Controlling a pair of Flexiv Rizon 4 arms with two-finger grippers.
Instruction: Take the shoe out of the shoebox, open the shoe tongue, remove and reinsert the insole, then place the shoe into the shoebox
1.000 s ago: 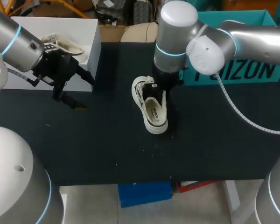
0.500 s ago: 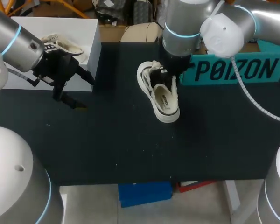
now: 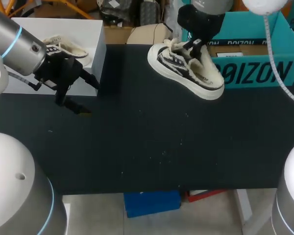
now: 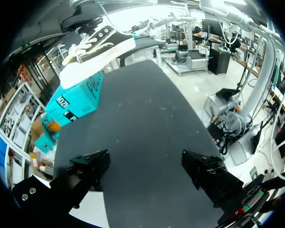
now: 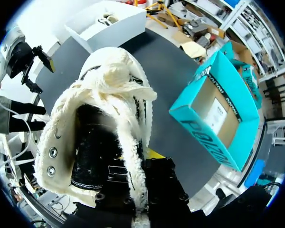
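Note:
A white low-top shoe (image 3: 186,68) with fleecy lining hangs in the air beside the open teal shoebox (image 3: 255,73), sole tilted toward the table. My right gripper (image 3: 196,46) is shut on the shoe's collar wall. From the right wrist, the shoe (image 5: 99,118) fills the space ahead of the gripper (image 5: 135,166), its opening facing the camera, with the teal shoebox (image 5: 218,109) below and beside it. My left gripper (image 3: 89,99) stands open over the table's left part, holding nothing. In the left wrist view the gripper (image 4: 147,173) is wide apart, the shoe (image 4: 97,52) far ahead.
A white box (image 3: 54,29) at the back left holds a second shoe (image 3: 63,46), close behind my left gripper. The black tabletop (image 3: 147,142) spreads across the middle and front. The teal shoebox (image 4: 73,104) sits at the back right edge.
My right arm has lifted the shoe off the table's middle and carried it up and to the right, toward the teal shoebox, turning it sideways. The left arm has kept still.

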